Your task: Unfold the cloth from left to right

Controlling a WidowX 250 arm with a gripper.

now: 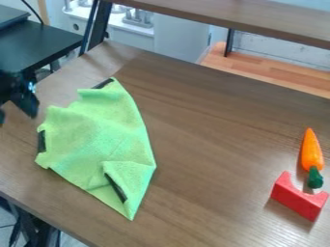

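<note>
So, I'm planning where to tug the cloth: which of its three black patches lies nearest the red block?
The lowest black patch, at the edge of the cloth's folded flap; the left-edge patch and top-corner patch lie farther off.

One cloth [97, 130] is showing three black strips [42, 141]. One carrot [312, 150] and one red block [297, 198] (just the one of each) are sitting on one table [213, 144].

Brt light w/ soft shadows
</note>
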